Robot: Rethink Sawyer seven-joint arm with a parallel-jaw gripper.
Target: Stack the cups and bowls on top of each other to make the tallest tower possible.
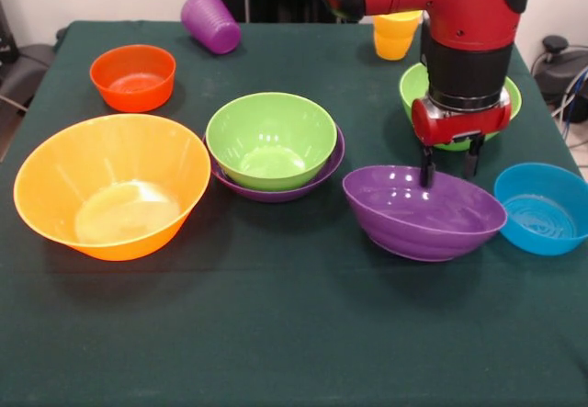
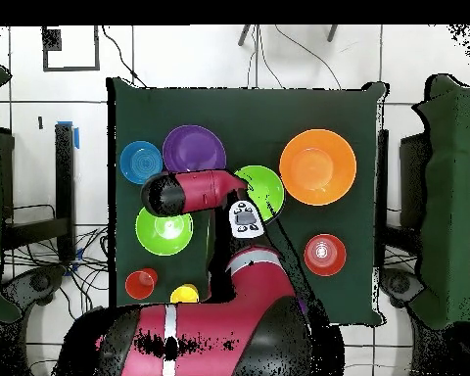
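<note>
Step in hand, as judged: pick-up of the tilted glossy purple plastic bowl (image 1: 424, 212). The red-and-black claw (image 1: 450, 163) is set over its far rim at 12 o'clock, fingers apart and astride the rim, not yet clamped. A firm pinch and a straight lift are called for next.

A green plastic bowl (image 1: 271, 139) is nested in a second purple bowl (image 1: 331, 163) mid-tabletop (image 1: 294, 333); this pair is the only stack. All bowls are seen empty.
</note>
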